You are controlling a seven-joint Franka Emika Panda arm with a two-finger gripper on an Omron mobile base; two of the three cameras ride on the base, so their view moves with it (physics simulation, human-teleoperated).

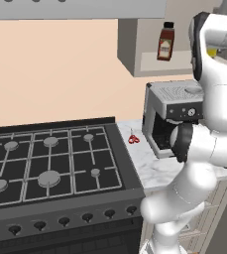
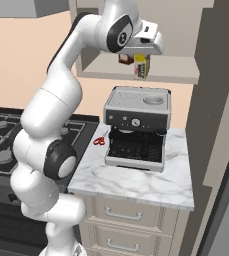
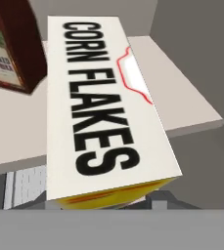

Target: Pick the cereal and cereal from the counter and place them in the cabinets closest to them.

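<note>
The gripper (image 2: 142,56) is clamped on the cereal (image 2: 142,66) — a narrow yellow box with a white side panel reading CORN FLAKES (image 3: 103,105) — and holds it upright at the front edge of the open cabinet's shelf (image 2: 171,75). Just beside the box, further in on that shelf, stands a brown bottle (image 1: 166,42) with a black cap. Below, on the marble counter (image 2: 136,182), sits a steel coffee machine (image 2: 137,127) — red scissors (image 2: 99,141) lie near the counter's edge by the black hob (image 1: 50,158).
</note>
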